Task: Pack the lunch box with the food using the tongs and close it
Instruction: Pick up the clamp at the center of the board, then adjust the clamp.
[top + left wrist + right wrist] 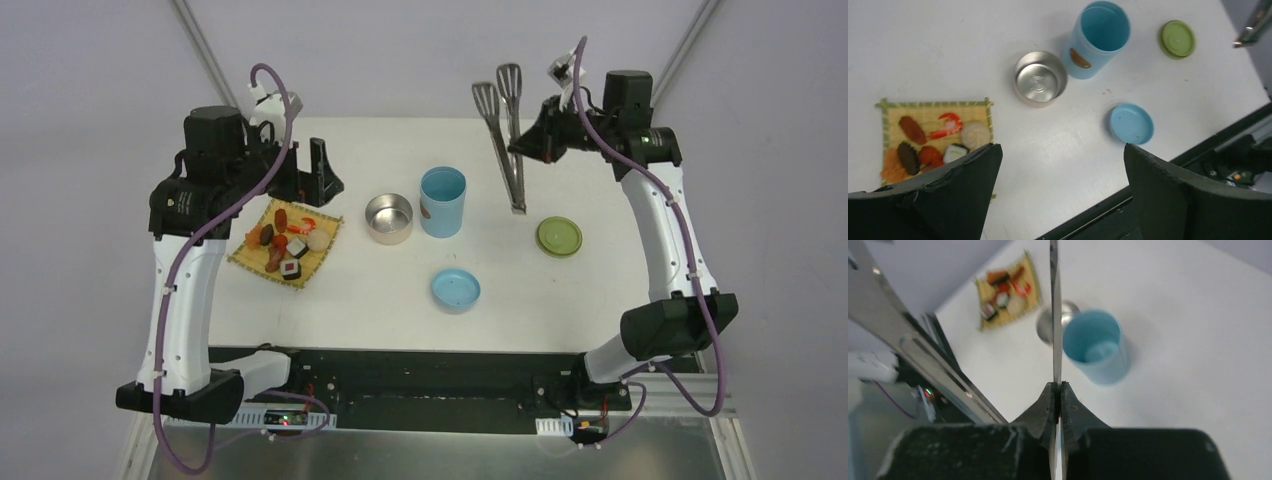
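Note:
My right gripper [521, 146] [1058, 385] is shut on one arm of the silver tongs [508, 150] [1055, 315]. Their other arm [913, 342] spreads off to the left, the slotted heads point to the far edge, and the joined end hangs toward the table. The lunch box stands open mid-table: steel bowl [389, 217] [1040, 78] and light-blue cylinder [443, 200] [1095, 347], both with nothing in them. The blue lid [456, 289] [1131, 123] and green lid [559, 236] [1177, 38] lie apart. The food [288, 240] [930, 142] sits on a bamboo mat. My left gripper [321, 172] [1062, 146] hangs open above the mat's right side.
The bamboo mat [324, 235] [923, 114] lies at the left of the white table. A black rail [420, 375] runs along the near edge between the arm bases. The table's far edge meets a grey wall.

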